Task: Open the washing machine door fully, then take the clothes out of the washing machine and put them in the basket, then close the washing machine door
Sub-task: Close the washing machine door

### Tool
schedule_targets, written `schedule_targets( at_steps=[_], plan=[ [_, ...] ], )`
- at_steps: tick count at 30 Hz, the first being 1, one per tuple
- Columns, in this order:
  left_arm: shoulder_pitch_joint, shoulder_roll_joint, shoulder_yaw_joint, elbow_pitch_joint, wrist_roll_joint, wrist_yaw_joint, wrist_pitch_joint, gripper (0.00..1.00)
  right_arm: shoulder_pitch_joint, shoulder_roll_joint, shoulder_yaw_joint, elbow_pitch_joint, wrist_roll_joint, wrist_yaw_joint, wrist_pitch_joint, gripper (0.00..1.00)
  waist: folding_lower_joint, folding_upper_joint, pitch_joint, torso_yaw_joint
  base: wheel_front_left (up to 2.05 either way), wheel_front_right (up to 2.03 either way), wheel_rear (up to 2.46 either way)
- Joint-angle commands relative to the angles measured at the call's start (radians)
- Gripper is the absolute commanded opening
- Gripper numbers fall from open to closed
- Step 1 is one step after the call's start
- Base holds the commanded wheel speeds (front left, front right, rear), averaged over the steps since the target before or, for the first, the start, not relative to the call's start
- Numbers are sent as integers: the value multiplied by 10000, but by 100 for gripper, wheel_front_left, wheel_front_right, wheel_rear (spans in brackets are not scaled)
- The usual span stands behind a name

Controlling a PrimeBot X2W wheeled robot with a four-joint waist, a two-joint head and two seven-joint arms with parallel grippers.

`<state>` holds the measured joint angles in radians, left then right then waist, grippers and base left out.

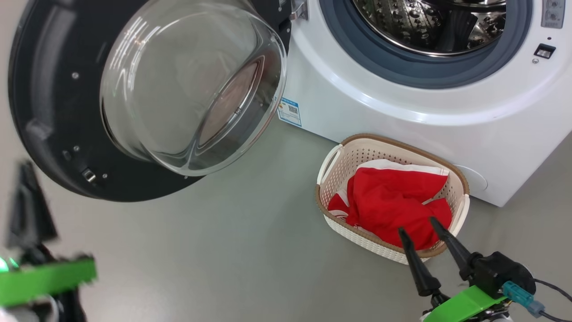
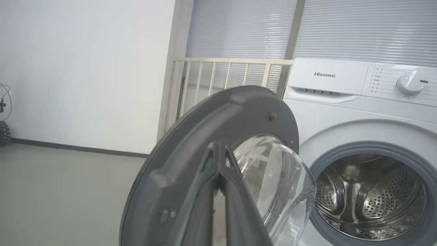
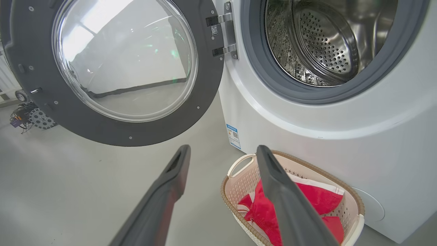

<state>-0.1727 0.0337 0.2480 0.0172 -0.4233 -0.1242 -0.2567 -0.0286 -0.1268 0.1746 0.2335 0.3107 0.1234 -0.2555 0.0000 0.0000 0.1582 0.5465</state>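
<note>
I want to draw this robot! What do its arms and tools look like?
Each tool has two long, dark, pointed fingers. The right tool has a bright green bracket and a chunky black block behind the fingers, with a teal plug and a thin dark cable. The left tool has a green bar too, blurred here.

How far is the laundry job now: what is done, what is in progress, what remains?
Done: the washing machine door stands wide open, the washing machine looks empty inside, and the clothes lie in the basket. In hand: the left claw, shut, points at the door's inner face; the right claw is open near the basket. Left: closing the door.
</note>
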Motion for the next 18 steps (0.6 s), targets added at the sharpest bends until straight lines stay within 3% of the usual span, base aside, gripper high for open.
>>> schedule_targets(
  at_steps=[1, 7, 13, 18],
  plan=[
    [-884, 331, 605, -388, 169, -52, -51, 0, -117, -53, 94, -324, -89, 73, -63, 100, 0, 0, 78, -26, 0, 0, 0],
    [-2963, 1846, 777, -71, -543, -62, -51, 0, 84, 77, -423, -631, -310, 73, -63, 100, 0, 0, 352, -72, 0, 0, 0],
    [-4612, 2739, 1073, 1154, -1640, -63, -51, 0, 221, 145, -780, -844, -501, 73, -63, 100, 0, 0, 611, -70, 0, 0, 0],
    [-5780, 3624, 1090, 3191, -2929, -64, -51, 0, 248, 190, -905, -954, -624, 73, -63, 100, 0, 0, 797, -171, 0, 0, 0]
  ],
)
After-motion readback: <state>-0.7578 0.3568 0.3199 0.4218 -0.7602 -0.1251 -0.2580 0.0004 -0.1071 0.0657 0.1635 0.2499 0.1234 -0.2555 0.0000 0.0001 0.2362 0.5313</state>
